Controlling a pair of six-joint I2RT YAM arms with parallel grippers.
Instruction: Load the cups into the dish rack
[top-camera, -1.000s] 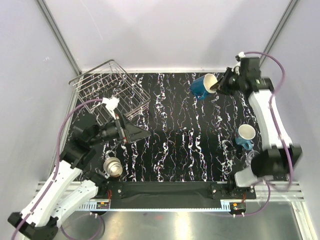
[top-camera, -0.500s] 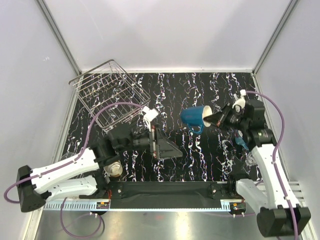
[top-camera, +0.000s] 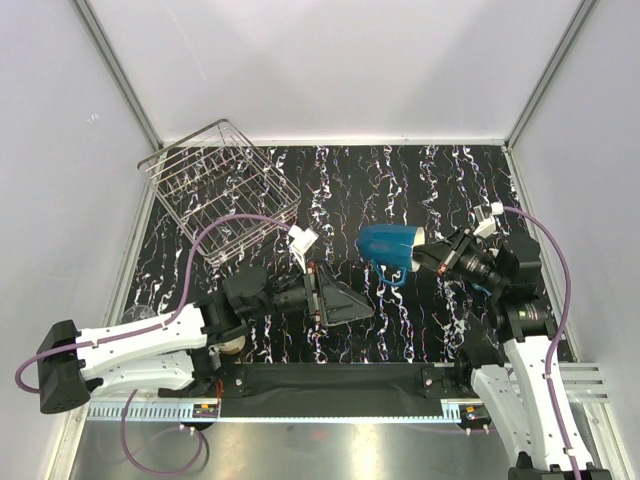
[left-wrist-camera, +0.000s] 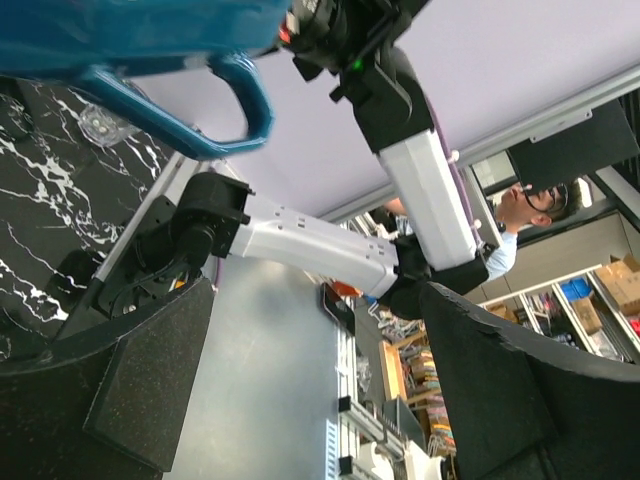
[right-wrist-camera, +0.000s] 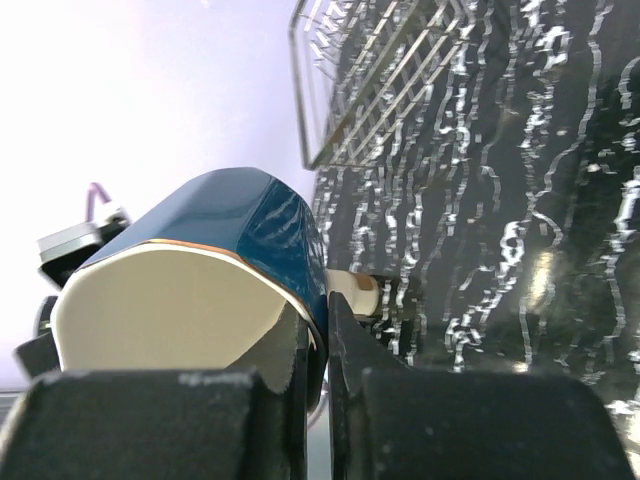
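The right pincer (top-camera: 422, 256) clamps the rim of a dark blue, cream-lined cup (top-camera: 385, 246) sideways above the black marbled desk (top-camera: 400, 180); the left pincer (top-camera: 348, 300) gapes wide, empty.

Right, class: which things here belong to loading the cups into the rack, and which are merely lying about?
Job: dark blue cup, gripped at its rim by the right end effector; dish rack; clear glass; open left end effector.
Just lying about: marbled mat; purple cable; person in the left wrist view's background.
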